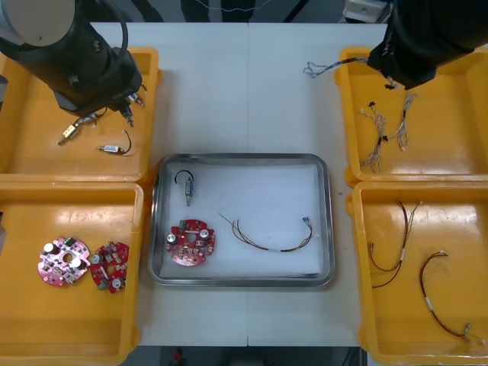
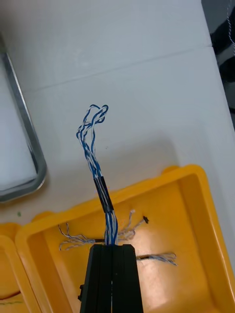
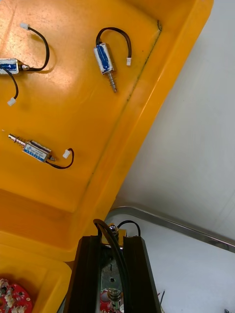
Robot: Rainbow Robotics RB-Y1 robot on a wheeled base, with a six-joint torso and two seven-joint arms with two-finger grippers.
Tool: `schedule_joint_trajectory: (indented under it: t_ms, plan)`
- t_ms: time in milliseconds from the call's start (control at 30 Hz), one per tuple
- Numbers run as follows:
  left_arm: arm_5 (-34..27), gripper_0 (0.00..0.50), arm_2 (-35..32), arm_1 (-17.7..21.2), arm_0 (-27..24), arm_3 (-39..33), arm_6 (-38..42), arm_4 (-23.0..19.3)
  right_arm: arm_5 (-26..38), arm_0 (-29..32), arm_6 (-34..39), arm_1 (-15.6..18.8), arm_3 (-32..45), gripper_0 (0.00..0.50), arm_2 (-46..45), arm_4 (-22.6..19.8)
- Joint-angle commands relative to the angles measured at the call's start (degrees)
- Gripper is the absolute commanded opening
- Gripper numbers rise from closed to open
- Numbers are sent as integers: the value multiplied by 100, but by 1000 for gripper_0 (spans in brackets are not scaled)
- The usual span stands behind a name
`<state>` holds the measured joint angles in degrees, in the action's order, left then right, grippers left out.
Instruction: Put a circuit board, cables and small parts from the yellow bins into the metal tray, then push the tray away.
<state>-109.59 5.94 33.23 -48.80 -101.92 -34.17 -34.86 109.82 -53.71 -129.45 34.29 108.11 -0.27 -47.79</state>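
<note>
Your metal tray point(image 1: 242, 158) sits mid-table and already carries a circuit board point(image 1: 191, 242), a thin cable point(image 1: 267, 238) and a small metal part point(image 1: 187, 189), so the open floor is mostly its far right part. The right gripper point(image 2: 112, 250), above the far right yellow bin point(image 2: 205, 205) near its tray-side corner, is clamped on the twisted blue and white cable point(image 2: 93, 146) close to one end, and most of its length juts out free ahead.

That free end is your main risk. Let go too near the rim and it could drape over the edge, then drag or snag when you push the tray. A pinch on loose strands could also slip on the way across.

The left gripper point(image 3: 113, 242) hangs over the far left bin point(image 3: 73, 122) at its corner beside the tray. It holds a small metal part with a black wire between its fingers.
</note>
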Motion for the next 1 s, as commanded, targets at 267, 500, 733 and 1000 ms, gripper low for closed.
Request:
schedule_joint_trajectory:
  t_ms: [267, 500, 733, 1000]
  plan:
    - [-41, 1, -198, 26, 29, -188, 420, -65, 18, 98, -46, -862, 580, 0, 880, 305]
    - [-41, 1, -198, 26, 29, -188, 411, -83, 18, 573, -204, -1091, 782, 0, 1530, 894]
    - [-41, 1, -234, 26, 29, -188, 385, -91, 18, 871, -318, -1144, 589, 0, 2101, 1219]
    - [-41, 1, -295, 34, 29, -188, 394, -171, 18, 1065, -397, -1196, 395, 0, 2365, 1377]
